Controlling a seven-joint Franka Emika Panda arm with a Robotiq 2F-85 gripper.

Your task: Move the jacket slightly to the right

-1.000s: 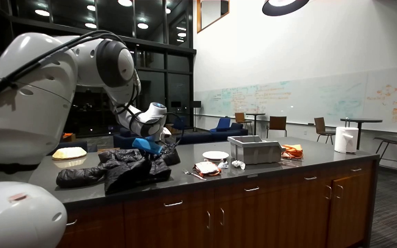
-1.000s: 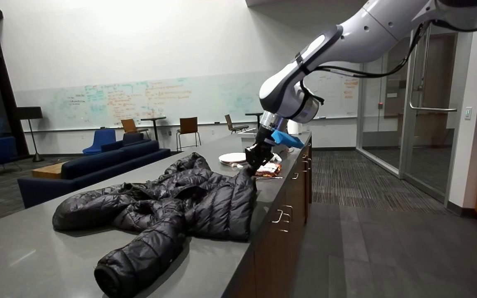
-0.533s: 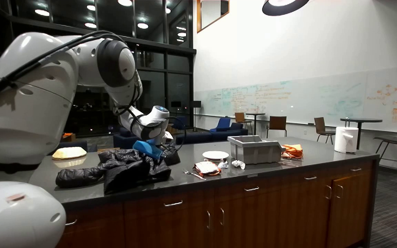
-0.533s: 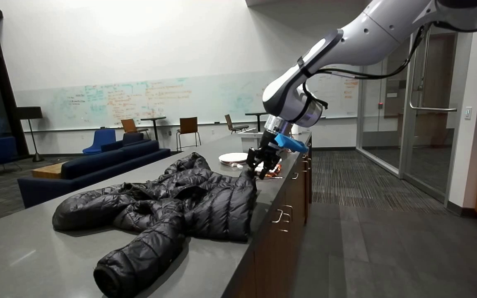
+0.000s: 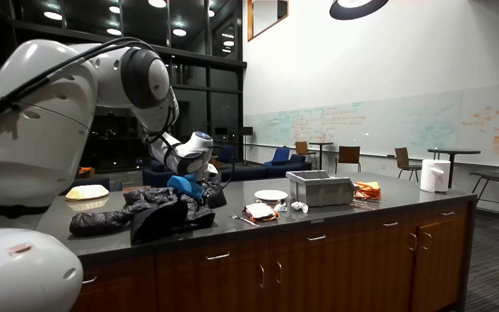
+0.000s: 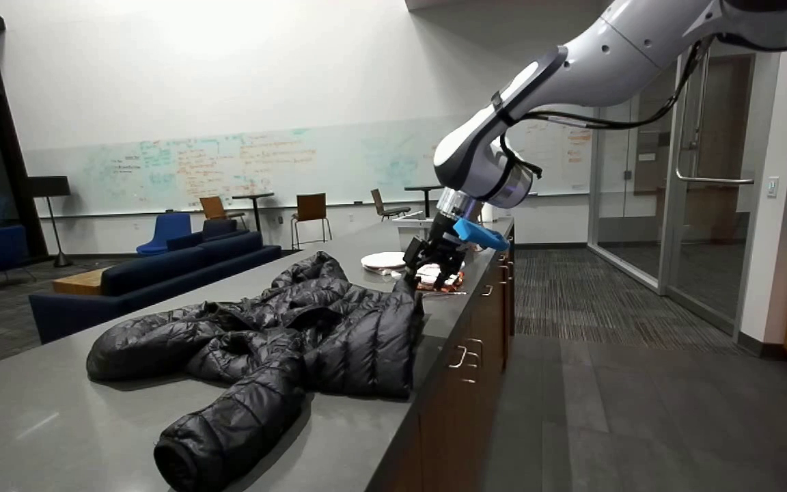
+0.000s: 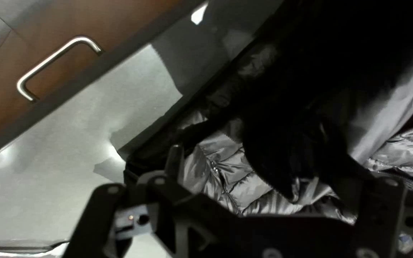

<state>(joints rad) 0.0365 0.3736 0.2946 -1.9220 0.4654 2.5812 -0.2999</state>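
Well, jaws look spread; jacket (image 6: 284, 342) lies just below them, bulk off to one side, raised edge (image 6: 404, 296) nearest; contact unclear.

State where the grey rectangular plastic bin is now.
In an exterior view, the grey bin stands right of centre on the dark grey countertop, with a round white plate at left and a crumpled orange item at right.
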